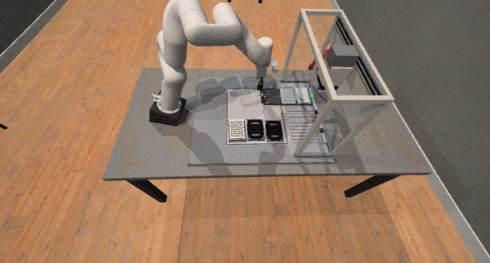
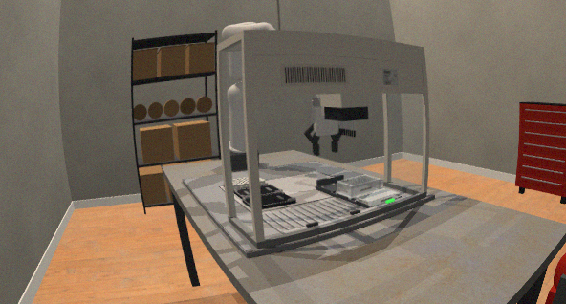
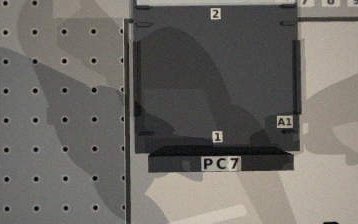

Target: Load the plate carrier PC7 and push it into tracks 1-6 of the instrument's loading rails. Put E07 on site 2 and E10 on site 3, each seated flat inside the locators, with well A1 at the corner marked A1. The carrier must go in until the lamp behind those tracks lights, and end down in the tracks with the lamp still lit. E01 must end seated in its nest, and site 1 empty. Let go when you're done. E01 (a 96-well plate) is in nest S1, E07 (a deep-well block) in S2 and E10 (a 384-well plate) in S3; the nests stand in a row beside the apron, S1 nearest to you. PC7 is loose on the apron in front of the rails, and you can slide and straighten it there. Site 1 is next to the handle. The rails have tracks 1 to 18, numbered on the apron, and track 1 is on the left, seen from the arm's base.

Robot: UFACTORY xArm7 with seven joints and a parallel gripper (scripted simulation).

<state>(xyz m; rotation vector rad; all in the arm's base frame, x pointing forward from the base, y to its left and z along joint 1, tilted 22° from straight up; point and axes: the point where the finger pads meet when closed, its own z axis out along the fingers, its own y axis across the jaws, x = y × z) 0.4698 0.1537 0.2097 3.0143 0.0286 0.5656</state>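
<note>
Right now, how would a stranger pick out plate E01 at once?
On the grey table, find the pale apron before the framed instrument. Three nests stand in a row on it; E01 is in the one nearest the arm's base. It alone is white and dotted with wells; the other two nests look black.

PC7 [image 3: 215,85] beyond site 1
</note>
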